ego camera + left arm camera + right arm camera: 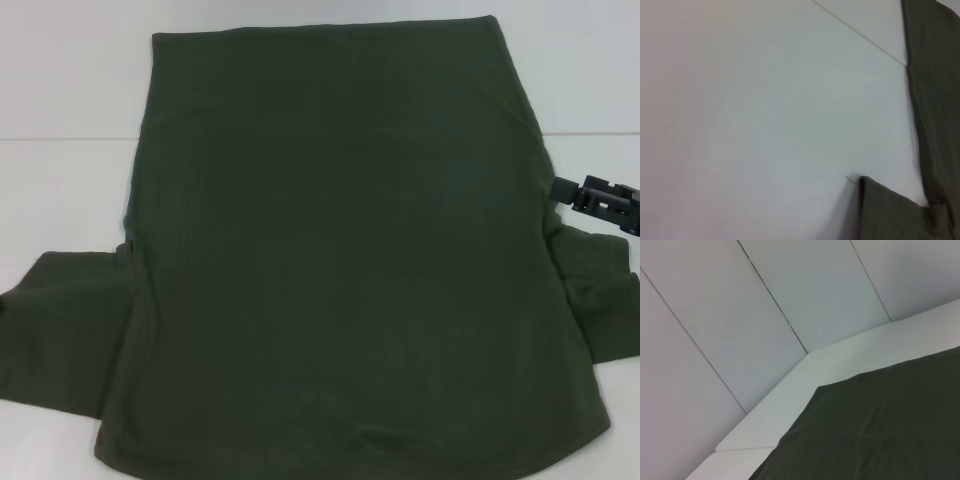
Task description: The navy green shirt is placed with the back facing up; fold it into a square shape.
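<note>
A navy green shirt (340, 260) lies flat and back-up on a white table (60, 200), filling the centre of the head view with one sleeve spread at lower left and the other at right. The right gripper (600, 198) reaches in at the right edge, level with that sleeve (whether its fingers are open or have cloth cannot be told); the left gripper is out of sight. Folding looks barely begun, and the next move probably calls for carrying the already pinched left sleeve inward

Bench (70, 200): white, smooth, one thin seam across it.
Wall (715, 315): pale panels, dark joints, possibly padded.
Light: even, soft.
</note>
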